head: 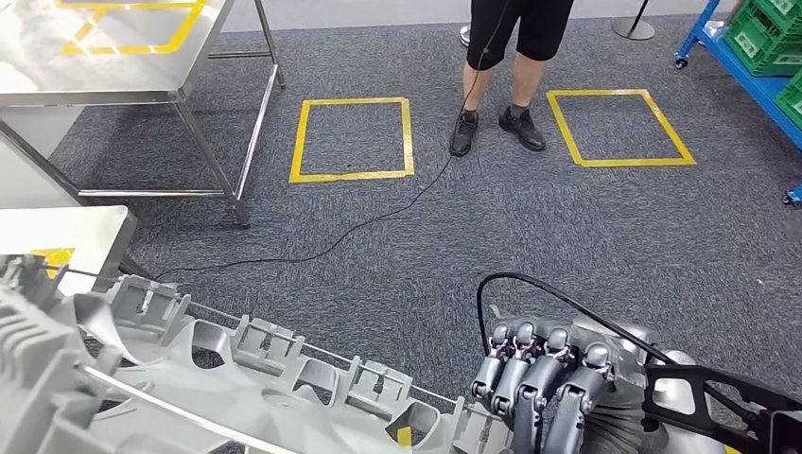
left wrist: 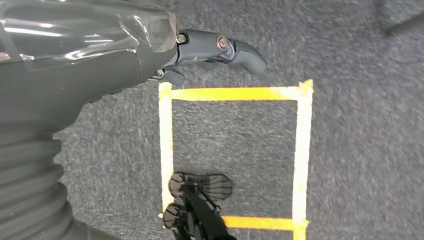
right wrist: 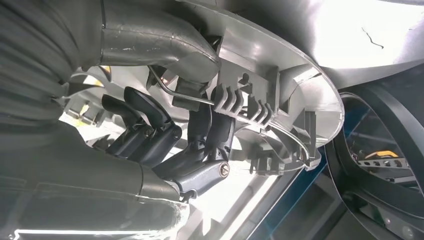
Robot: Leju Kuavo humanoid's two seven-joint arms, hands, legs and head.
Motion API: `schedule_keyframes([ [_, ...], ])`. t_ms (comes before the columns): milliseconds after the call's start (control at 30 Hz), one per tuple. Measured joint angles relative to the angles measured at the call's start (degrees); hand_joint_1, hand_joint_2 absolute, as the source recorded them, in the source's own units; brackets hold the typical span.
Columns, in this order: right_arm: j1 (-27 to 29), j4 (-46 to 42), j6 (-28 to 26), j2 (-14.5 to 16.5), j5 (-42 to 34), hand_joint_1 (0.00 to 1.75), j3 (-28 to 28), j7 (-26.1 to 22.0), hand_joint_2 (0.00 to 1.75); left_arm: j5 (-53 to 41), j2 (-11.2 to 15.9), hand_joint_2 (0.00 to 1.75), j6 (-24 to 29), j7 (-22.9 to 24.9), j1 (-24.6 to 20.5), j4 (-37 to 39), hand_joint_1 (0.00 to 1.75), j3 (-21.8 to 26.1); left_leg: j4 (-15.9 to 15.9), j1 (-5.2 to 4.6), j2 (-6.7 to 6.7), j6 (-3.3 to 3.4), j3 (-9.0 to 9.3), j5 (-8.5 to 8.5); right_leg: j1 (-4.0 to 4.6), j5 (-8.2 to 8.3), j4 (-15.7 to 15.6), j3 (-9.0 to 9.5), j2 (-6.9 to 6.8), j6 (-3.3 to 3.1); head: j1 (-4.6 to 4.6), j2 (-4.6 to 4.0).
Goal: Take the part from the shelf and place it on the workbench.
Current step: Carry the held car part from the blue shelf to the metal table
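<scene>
No brand, label or writing can be read anywhere. The part (head: 217, 378), a large grey moulded piece with ribs and clip slots along its edge, stretches across the near left of the head view, carried above the grey carpet (head: 530, 236). The right hand (head: 544, 388) grips its near right end, fingers curled over the rim; the right wrist view shows from beneath what the head view hides, dark fingers (right wrist: 150, 135) hooked under the ribbed flange of the part (right wrist: 260, 85) with the thumb pressing on it. In the left wrist view the left hand (left wrist: 210, 50) hangs over the carpet with nothing in it, fingers loosely extended above a yellow taped square (left wrist: 232, 155). The steel bench (head: 113, 47) stands far left. A person's legs (head: 496, 76) stand between two yellow floor squares (head: 352, 139), a black cable (head: 378, 218) trailing across the carpet. A blue shelf (head: 747, 57) with green crates sits far right.
</scene>
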Motion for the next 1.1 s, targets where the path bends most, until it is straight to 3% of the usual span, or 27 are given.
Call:
schedule_keyframes([
  [33,-0.02,-0.08,-0.1,0.05,-0.14,1.73,0.01,0.11,1.75,-0.07,-0.02,1.75,-0.03,-0.07,-0.03,-0.08,0.0,-0.01,-0.59,0.23,-0.53,0.19,0.48,0.39,-0.06,-0.65,1.21,-0.45,1.17,0.09,0.05,0.0],
  [100,0.14,-0.21,-0.26,-0.03,-0.71,1.73,0.01,0.28,1.75,-0.13,-0.13,1.75,-0.08,-0.21,-0.29,-0.13,0.0,-0.03,-1.29,0.55,-1.58,0.36,1.03,0.88,-0.36,-3.23,7.53,-3.38,4.51,-0.02,0.32,-0.01],
  [167,0.55,-0.24,-0.3,-0.15,-1.57,1.73,-0.03,0.42,1.75,-0.15,-0.2,1.75,0.1,-0.23,-0.49,-0.12,0.0,-0.04,-1.27,0.68,-2.68,0.39,1.06,0.91,-0.73,-5.43,14.97,-7.5,6.03,0.21,0.52,-0.01],
  [200,0.76,-0.24,-0.3,-0.19,-1.94,1.73,-0.03,0.48,1.75,-0.15,-0.24,1.75,0.26,-0.23,-0.49,-0.11,0.0,-0.04,-1.25,0.75,-3.18,0.31,1.1,0.85,-0.94,-5.37,16.3,-8.58,6.18,0.68,0.53,-0.01],
  [233,0.89,-0.24,-0.3,-0.2,-2.22,1.73,-0.03,0.5,1.75,-0.15,-0.25,1.75,0.43,-0.23,-0.49,-0.11,0.0,-0.04,-1.2,0.86,-3.62,0.16,1.18,0.75,-1.2,-4.35,15.17,-8.5,6.2,1.37,0.54,-0.01],
  [300,0.97,-0.24,-0.25,-0.22,-2.52,1.73,-0.04,0.44,1.75,-0.2,-0.25,1.75,0.66,-0.24,-0.49,-0.1,0.0,-0.04,-0.86,1.12,-4.32,-0.43,1.32,0.36,-1.83,-0.72,7.59,-5.55,6.26,2.87,0.58,-0.01],
  [333,0.98,-0.24,-0.18,-0.21,-2.6,1.73,-0.05,0.36,1.75,-0.32,-0.23,1.75,0.74,-0.26,-0.5,-0.11,0.0,-0.04,-0.44,1.13,-4.58,-0.86,1.24,0.0,-2.0,0.87,3.86,-3.92,6.34,3.16,0.63,-0.01],
  [400,1.0,-0.24,-0.02,-0.19,-2.74,1.73,-0.11,0.17,1.75,-0.61,-0.2,1.75,0.93,-0.34,-0.49,-0.12,0.0,-0.03,0.21,1.11,-4.87,-1.66,0.94,-0.54,-1.93,2.31,0.33,-2.37,6.45,2.53,0.67,-0.01],
  [467,1.0,-0.26,0.07,-0.14,-2.91,1.73,-0.16,0.07,1.75,-0.89,-0.23,1.75,1.05,-0.48,-0.47,-0.12,0.0,-0.02,0.36,1.33,-4.89,-2.21,0.81,-0.77,-1.66,2.5,0.22,-2.35,6.42,1.34,0.64,-0.01],
  [533,1.0,-0.29,0.1,0.07,-3.09,1.73,-0.24,0.07,1.75,-1.14,-0.26,1.75,1.07,-0.69,-0.49,-0.12,0.0,-0.02,1.73,1.59,-4.09,-2.71,0.16,-1.78,-1.7,2.55,0.08,-2.19,6.38,0.63,0.56,-0.01],
  [633,1.18,-0.37,0.22,0.43,-2.61,1.73,-0.54,0.02,1.75,-1.6,-0.25,1.75,1.02,-0.98,-0.56,-0.12,0.0,-0.02,11.61,1.7,-2.62,-3.2,-4.6,-6.61,-1.46,2.41,0.04,-1.99,6.21,-0.06,0.33,-0.01],
  [700,1.53,-0.4,0.39,0.56,-2.08,1.73,-0.81,-0.13,1.75,-2.06,-0.27,1.75,0.78,-1.17,-0.56,-0.12,0.0,-0.02,16.99,1.7,-2.46,-3.17,-7.52,-8.06,-1.13,2.29,0.06,-1.91,5.91,-0.22,0.33,-0.01],
  [733,1.73,-0.42,0.48,0.63,-1.99,1.73,-0.97,-0.2,1.75,-2.23,-0.28,1.75,0.61,-1.29,-0.55,-0.13,0.0,-0.02,16.66,1.66,-2.37,-3.0,-7.53,-7.25,-0.97,2.22,0.06,-1.81,5.64,-0.31,0.33,-0.01],
  [767,1.89,-0.46,0.53,0.7,-1.97,1.73,-1.12,-0.23,1.75,-2.4,-0.27,1.75,0.46,-1.43,-0.55,-0.14,0.0,-0.02,14.06,1.54,-2.1,-2.71,-6.35,-5.58,-0.83,2.13,0.05,-1.63,5.31,-0.41,0.33,-0.01],
  [833,2.15,-0.66,0.57,0.78,-1.95,1.73,-1.4,-0.21,1.75,-2.79,-0.2,1.75,0.27,-1.72,-0.65,-0.23,0.0,-0.02,6.05,0.84,0.11,-1.74,-2.33,-2.07,-0.52,1.91,0.03,-1.2,4.61,-0.5,0.36,-0.01],
  [900,2.42,-0.91,0.58,0.82,-1.79,1.73,-1.7,-0.14,1.75,-3.07,-0.15,1.75,0.17,-2.03,-0.86,-0.36,0.0,-0.02,1.48,0.04,1.9,-0.96,-0.19,-0.87,-0.38,1.7,-0.02,-0.99,3.85,-0.26,0.38,-0.01],
  [1000,2.71,-1.19,0.58,0.97,-1.53,1.73,-2.09,-0.11,1.75,-3.15,-0.05,1.75,0.09,-2.29,-0.88,-0.5,0.0,-0.01,0.39,-0.17,0.47,-0.3,0.13,-0.49,-0.44,1.44,-0.16,-0.76,2.57,0.48,0.37,-0.01],
  [1067,2.77,-1.34,0.59,0.99,-1.45,1.73,-2.33,-0.1,1.75,-3.24,-0.07,1.75,0.08,-2.4,-0.87,-0.58,0.0,-0.01,-0.68,0.21,-0.83,0.26,0.91,0.38,-0.52,0.16,2.17,-1.75,3.73,0.63,0.47,-0.01],
  [1100,2.84,-1.39,0.6,0.96,-1.4,1.73,-2.45,-0.09,1.75,-3.32,-0.1,1.75,0.02,-2.44,-0.89,-0.6,0.0,-0.02,-1.01,0.41,-1.48,0.4,1.21,0.71,-0.63,-1.17,5.14,-3.19,4.74,0.53,0.58,-0.01],
])
